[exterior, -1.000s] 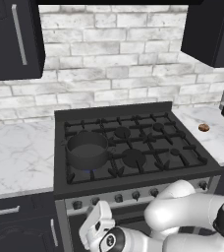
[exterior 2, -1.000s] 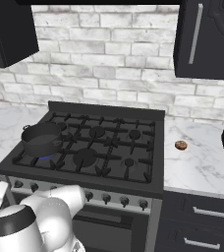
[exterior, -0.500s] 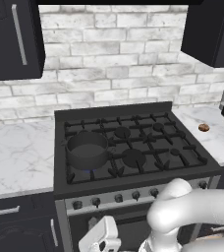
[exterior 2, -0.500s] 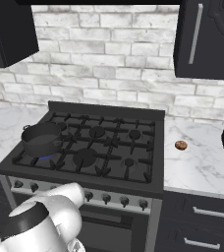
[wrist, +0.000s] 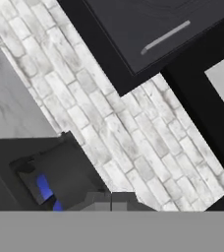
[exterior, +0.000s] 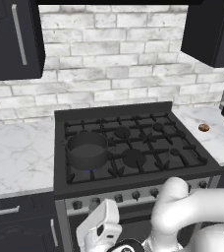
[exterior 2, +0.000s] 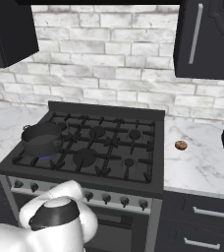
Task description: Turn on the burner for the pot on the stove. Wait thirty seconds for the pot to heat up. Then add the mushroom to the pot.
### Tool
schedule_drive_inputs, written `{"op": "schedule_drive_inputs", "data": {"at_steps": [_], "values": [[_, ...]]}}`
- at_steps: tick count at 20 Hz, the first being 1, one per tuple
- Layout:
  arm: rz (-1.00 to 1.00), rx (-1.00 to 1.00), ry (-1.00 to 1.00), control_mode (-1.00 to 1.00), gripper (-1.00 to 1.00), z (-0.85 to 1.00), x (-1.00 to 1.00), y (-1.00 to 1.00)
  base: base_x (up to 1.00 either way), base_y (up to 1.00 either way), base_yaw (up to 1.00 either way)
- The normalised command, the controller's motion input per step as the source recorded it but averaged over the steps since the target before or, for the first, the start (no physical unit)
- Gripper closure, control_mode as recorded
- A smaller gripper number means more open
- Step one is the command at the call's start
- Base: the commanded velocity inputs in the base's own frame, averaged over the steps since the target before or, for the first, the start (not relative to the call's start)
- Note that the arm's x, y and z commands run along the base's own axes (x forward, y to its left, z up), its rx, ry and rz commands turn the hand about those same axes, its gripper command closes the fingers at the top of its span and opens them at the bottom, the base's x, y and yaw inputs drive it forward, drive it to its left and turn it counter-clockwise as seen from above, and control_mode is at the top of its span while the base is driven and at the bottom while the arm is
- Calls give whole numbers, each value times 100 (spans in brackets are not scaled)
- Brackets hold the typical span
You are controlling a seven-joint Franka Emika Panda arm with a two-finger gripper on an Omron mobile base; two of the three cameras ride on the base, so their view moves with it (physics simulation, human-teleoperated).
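With the burner lit blue under the pot, the mushroom is left on the right worktop while the clenched, empty tool is held low before the stove, seemingly waiting out the heating.

matt grey metal pot, black cast-iron grates, veined marble counter, rough whitewashed brick wall

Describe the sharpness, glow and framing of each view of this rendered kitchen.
Left base view: even, soft light; a blue glow under the dark grey matte metal pot. Right base view: similarly flat light; the tiny brown mushroom is sharp on the white marble counter. Hand view: rolled, coarse and blurred, brick wall running diagonally.
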Motion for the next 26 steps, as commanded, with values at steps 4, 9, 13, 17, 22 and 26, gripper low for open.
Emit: {"op": "schedule_drive_inputs", "data": {"at_steps": [4, 9, 13, 17, 22, 26], "values": [[-2, 0, 27, -100, 100, 100, 0, -37, 0, 0, 0], [-1, 0, 34, -100, 100, 100, 0, -34, 0, 0, 0], [-1, 0, 42, -100, 100, 100, 0, -31, 0, 0, 0], [-2, 0, 53, -100, 100, 100, 1, -18, 0, 0, 0], [-1, 1, 55, -100, 100, 47, 32, -5, 0, 0, 0], [-1, 3, 34, -100, 100, 1, 12, -21, 0, 0, 0]]}}
